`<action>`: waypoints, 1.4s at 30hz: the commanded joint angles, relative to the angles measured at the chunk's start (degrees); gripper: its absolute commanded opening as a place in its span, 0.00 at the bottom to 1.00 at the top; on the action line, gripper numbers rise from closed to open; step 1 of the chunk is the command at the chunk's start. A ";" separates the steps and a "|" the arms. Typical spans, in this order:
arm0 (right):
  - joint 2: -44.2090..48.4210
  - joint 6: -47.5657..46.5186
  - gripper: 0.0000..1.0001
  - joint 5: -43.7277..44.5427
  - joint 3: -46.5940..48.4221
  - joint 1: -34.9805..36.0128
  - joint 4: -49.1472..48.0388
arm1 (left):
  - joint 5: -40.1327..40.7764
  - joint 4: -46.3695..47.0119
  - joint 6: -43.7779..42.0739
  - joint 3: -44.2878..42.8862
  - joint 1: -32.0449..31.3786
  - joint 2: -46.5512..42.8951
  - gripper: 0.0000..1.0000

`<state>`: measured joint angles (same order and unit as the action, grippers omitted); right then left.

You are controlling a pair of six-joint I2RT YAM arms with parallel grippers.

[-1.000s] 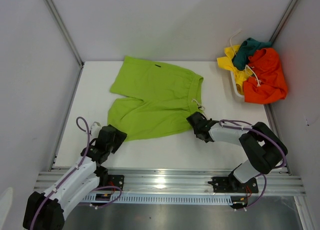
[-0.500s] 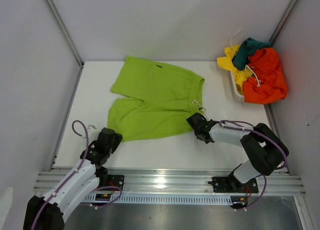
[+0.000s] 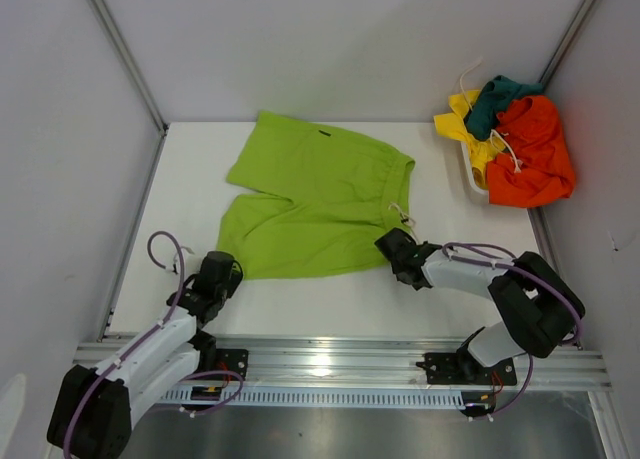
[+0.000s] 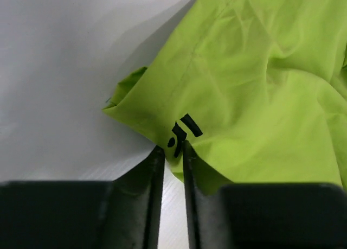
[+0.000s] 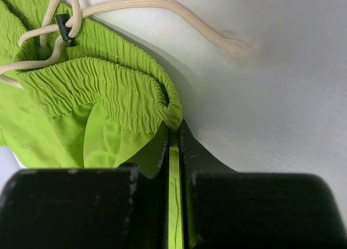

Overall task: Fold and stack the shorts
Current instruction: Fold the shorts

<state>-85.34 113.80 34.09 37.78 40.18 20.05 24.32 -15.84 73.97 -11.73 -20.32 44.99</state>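
Note:
A lime green pair of shorts (image 3: 315, 204) lies spread flat on the white table, waistband to the right. My left gripper (image 3: 228, 271) sits at the near left leg corner. In the left wrist view it (image 4: 173, 147) is shut on the hem, right by a small black logo (image 4: 183, 131). My right gripper (image 3: 392, 247) is at the near end of the waistband. The right wrist view shows it (image 5: 173, 131) shut on the gathered elastic edge (image 5: 108, 89), with green cloth between the fingers. A white drawstring (image 5: 162, 5) trails over the table.
A white mesh basket (image 3: 472, 179) stands at the back right. An orange pair (image 3: 535, 154), a yellow pair (image 3: 462, 119) and a dark teal pair (image 3: 495, 99) are heaped in it. Grey walls close the table on three sides. A metal rail (image 3: 330, 359) runs along the near edge.
My left gripper has closed onto the leg hem after standing open beside it. The green shorts have shifted slightly to the right. The right gripper has kept its grip.

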 commanded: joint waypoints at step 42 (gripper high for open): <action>23.99 17.08 0.00 9.51 19.87 26.00 50.61 | 4.95 -23.11 -20.45 -38.45 2.30 -5.62 0.00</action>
<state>-62.28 113.80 36.95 54.87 66.74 65.65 27.09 -43.44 55.81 -45.71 -18.55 37.65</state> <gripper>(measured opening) 0.034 0.003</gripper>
